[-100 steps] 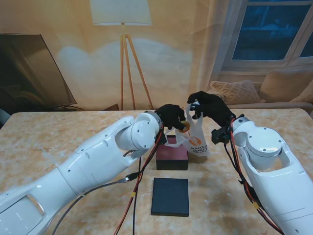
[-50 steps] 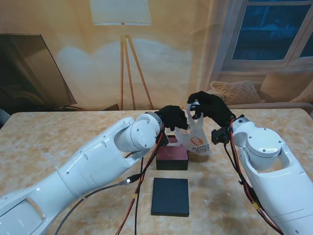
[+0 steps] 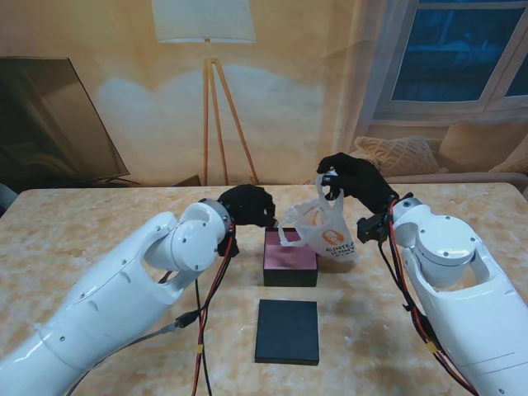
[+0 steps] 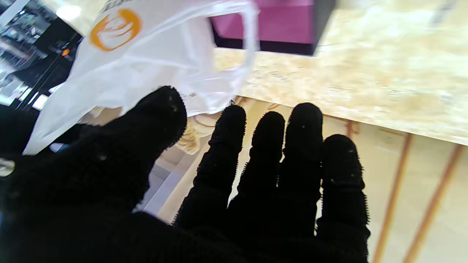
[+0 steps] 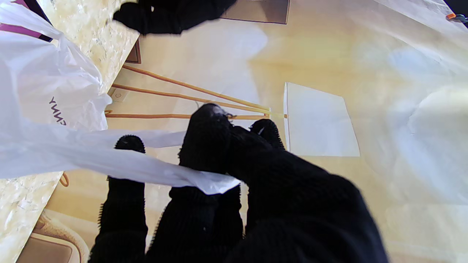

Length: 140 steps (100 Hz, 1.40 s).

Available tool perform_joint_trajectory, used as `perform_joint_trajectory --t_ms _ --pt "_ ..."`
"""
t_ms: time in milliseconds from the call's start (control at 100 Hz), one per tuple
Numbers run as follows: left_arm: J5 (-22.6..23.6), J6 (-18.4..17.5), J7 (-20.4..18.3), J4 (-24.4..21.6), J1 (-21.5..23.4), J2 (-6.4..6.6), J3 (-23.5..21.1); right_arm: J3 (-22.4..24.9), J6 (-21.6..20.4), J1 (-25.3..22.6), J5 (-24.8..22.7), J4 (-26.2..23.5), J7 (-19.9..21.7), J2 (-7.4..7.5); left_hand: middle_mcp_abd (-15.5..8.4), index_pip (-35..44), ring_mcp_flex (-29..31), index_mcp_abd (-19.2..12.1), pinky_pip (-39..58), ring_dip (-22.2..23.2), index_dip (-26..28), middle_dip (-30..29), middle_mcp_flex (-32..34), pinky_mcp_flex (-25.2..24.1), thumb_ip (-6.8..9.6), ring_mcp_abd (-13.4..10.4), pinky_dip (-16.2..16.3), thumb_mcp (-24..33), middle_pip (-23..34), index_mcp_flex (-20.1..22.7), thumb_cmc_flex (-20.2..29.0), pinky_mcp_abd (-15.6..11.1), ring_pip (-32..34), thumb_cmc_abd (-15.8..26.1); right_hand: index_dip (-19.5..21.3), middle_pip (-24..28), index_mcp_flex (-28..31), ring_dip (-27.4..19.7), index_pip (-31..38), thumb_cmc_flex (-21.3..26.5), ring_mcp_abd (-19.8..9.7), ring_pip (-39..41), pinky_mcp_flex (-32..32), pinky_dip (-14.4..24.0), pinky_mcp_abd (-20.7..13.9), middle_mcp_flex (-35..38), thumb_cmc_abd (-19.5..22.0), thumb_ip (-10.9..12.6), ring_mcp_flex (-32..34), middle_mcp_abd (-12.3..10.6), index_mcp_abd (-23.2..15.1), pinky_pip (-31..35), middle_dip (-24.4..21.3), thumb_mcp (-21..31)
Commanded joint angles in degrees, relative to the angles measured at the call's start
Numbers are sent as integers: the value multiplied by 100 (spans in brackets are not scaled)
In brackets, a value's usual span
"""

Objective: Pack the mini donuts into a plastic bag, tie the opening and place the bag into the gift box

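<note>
A white plastic bag [image 3: 326, 233] with an orange logo hangs over the far right corner of the gift box [image 3: 289, 257], which lies open with a magenta inside. My right hand [image 3: 351, 179] is shut on one bag handle [image 5: 153, 171], pinched between thumb and fingers. The other handle [image 4: 246, 54] hangs loose. My left hand [image 3: 246, 205] is open to the left of the bag, its fingers [image 4: 270, 153] spread and holding nothing. No donut shows outside the bag; the bag's contents are hidden.
The black box lid [image 3: 287, 331] lies flat nearer to me than the gift box. A floor lamp [image 3: 206, 49] and a sofa stand beyond the table's far edge. My left arm's cables [image 3: 206, 313] trail across the table left of the box.
My left hand, which held a donut at the bag's mouth, has pulled away to the left and is now open without it. The right hand kept the bag handle raised.
</note>
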Motion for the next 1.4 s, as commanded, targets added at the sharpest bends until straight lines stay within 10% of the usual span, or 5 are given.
perform_joint_trajectory --t_ms 0,410,900,1390 --pt "132 -83 -92 -98 283 223 -165 7 -11 -60 -8 -48 93 -28 86 -153 -102 22 -53 -71 -43 -68 -217 -89 129 133 -17 -31 -90 -45 19 59 -94 73 6 353 41 11 55 350 -259 32 44 61 -131 174 214 97 52 -516 -171 101 5 291" --pt "2258 -1030 -1024 -1208 2502 632 -2299 3 25 -35 -8 -39 89 -31 93 -453 -400 -115 -360 -181 -42 -220 -448 -292 150 120 -31 -218 -468 -120 112 48 -435 146 4 352 33 15 50 352 -260 36 31 61 -127 171 213 96 48 -507 -174 100 12 289" --pt "3960 -1588 -628 -1804 4336 575 -3765 -7 10 -9 -19 -9 99 -30 -132 -689 -632 -334 -591 -127 -107 -183 -671 -429 164 -20 39 -188 -662 -430 234 -53 -641 -34 5 355 39 17 51 349 -256 41 26 62 -122 176 212 97 53 -510 -168 101 16 293" --pt "4862 -1190 -464 -2062 5447 483 -4403 0 -2 -33 -29 -5 83 -32 -276 -950 -894 -638 -844 140 -295 226 -1003 -596 147 -147 84 -73 -575 -925 309 -161 -675 -275 8 353 50 19 57 351 -257 48 29 62 -118 176 204 98 56 -517 -177 103 19 298"
